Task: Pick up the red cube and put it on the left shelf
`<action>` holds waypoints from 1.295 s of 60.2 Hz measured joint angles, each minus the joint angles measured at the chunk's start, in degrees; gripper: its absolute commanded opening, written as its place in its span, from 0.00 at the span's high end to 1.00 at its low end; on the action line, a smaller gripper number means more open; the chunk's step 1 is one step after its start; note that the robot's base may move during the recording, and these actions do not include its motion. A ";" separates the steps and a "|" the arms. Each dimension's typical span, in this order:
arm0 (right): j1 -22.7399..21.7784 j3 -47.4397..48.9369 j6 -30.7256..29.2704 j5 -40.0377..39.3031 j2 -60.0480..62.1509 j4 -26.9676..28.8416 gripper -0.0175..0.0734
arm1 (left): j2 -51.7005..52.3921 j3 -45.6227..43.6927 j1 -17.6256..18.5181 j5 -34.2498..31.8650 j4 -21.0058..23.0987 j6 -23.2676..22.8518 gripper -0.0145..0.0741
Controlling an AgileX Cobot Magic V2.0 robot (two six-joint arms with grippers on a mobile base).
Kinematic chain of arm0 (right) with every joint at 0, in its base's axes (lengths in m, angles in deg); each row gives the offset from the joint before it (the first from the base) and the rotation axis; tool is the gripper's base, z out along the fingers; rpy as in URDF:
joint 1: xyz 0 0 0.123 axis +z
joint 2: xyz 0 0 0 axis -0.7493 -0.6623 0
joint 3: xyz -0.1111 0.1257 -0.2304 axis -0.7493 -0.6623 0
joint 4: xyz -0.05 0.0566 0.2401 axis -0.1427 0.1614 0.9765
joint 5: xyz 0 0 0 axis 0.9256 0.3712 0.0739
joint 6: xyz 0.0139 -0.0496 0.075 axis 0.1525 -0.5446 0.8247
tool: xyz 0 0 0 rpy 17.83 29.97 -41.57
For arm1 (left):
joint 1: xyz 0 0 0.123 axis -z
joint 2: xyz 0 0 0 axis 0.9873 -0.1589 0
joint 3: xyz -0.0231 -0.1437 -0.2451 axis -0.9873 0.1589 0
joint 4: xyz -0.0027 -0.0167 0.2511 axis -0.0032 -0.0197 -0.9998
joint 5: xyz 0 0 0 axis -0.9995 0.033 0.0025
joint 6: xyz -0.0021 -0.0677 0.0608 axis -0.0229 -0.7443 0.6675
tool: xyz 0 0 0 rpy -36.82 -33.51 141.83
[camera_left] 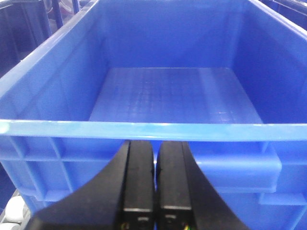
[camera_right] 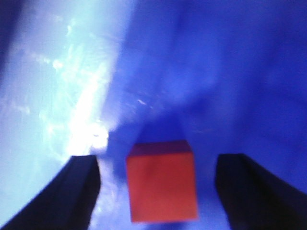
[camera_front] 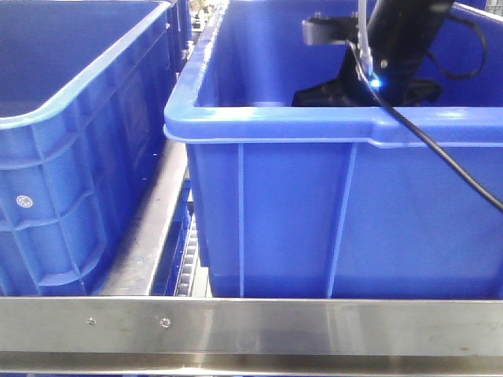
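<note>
Standing side by side on the left shelf, whose steel front rail shows two small screws, are two blue crates: the left crate and the right crate. The left claw hangs just before one crate's rim, its two fingers pressed together on nothing. In the right crate, the right arm reaches down; its right claw is spread wide, one red cube lying between the fingers, untouched.
</note>
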 measured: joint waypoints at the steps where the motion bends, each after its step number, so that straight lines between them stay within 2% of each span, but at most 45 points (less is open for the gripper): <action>1: 0.00 0.54 0.00 0.60 0.00 0.00 0.12 | 0.00 0.00 0.00 0.00 0.00 0.00 0.72; 6: 0.00 1.97 0.00 2.01 0.59 -0.15 0.13 | 0.00 0.00 0.00 0.00 0.00 0.00 0.72; 11: 0.00 2.32 0.00 2.55 2.65 -0.15 0.18 | 0.00 0.00 0.00 0.00 0.00 0.00 0.72; 17: 0.00 2.32 0.00 2.58 5.87 -0.39 0.35 | 0.00 0.00 0.00 0.00 0.00 0.00 0.72; 24: 0.00 0.97 -0.09 1.88 11.16 -0.74 0.58 | 0.00 0.00 0.00 0.00 0.00 0.00 0.72; 31: 0.00 -3.22 -0.09 -0.67 17.91 -0.83 0.76 | 0.00 0.00 0.00 0.00 0.00 0.00 0.72; 52: 0.00 -25.30 -0.09 -12.70 43.52 -0.97 0.75 | 0.00 0.00 0.00 0.00 0.00 0.00 0.72; 78: 0.00 -53.25 -0.09 -22.82 86.24 -1.09 0.75 | 0.00 0.00 0.00 0.00 0.00 0.00 0.72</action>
